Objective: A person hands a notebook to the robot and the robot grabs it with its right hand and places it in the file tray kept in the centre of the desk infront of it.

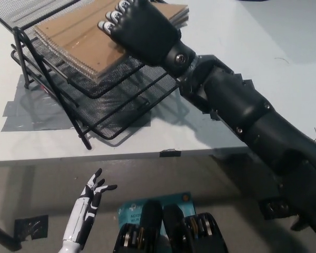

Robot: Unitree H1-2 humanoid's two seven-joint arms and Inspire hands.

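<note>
- The handover looks finished: no person is in sight, and the notebook (pixel 89 39) is with the robot.
- The black right hand (pixel 139 29) lies over the notebook's near right part, fingers curled down onto the brown cover. I take it as holding the notebook, though the underside of the grip is hidden from where I stand.
- The notebook sits over the upper tier of the black mesh file tray (pixel 116 105), most of it inside the tray's outline, its far right corner jutting past the tray's right edge.
- It lies tilted, left end lower toward the tray's back. Whether it rests fully on the mesh or is partly carried by the hand, I cannot tell.
- The tray stands on the white surface (pixel 242 42), with grey tape (pixel 23 113) under its left side.
- The white left hand (pixel 92 192) idles low at the left, below the surface's edge, fingers spread and holding nothing.
- My read: the placing is nearly done. What seems left is to settle the notebook squarely in the tier, let go, and draw the right arm back clear of the tray.
- The jutting corner is the thing to watch; a release now might leave it askew.
</note>
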